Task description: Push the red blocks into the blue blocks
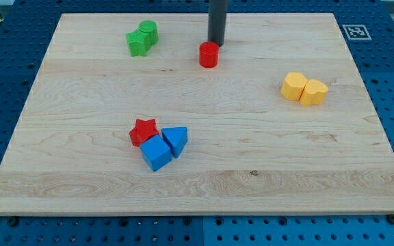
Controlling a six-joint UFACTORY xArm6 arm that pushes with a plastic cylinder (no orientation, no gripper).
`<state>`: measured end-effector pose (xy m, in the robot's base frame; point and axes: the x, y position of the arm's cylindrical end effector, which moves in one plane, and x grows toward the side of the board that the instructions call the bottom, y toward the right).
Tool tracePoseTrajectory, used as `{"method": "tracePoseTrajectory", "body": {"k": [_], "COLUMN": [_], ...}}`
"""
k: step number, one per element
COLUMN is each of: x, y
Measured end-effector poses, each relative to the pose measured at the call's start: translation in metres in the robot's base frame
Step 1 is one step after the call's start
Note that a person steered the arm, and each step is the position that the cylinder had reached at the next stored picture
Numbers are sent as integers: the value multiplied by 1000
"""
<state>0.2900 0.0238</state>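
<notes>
A red cylinder block [208, 55] stands near the view's top centre. My tip [215, 44] is just above and right of it, touching or nearly touching its upper right side. A red star block [143, 131] lies left of centre, touching a blue cube [156, 154] below it. A blue triangular block [176, 140] sits right of the star, against the cube. The red cylinder is far above this cluster.
Two green blocks [141, 38] sit together at the view's top left. Two yellow blocks [304, 89] sit together at the right. The wooden board [286, 171] lies on a blue perforated table.
</notes>
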Motion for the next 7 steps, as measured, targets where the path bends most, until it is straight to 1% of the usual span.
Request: {"method": "tracePoseTrajectory", "body": {"k": [1,2,3,4,5,7], "x": [44,106,158,158,167,187], "y": [-6,-8,-20,-6,3,-60]}}
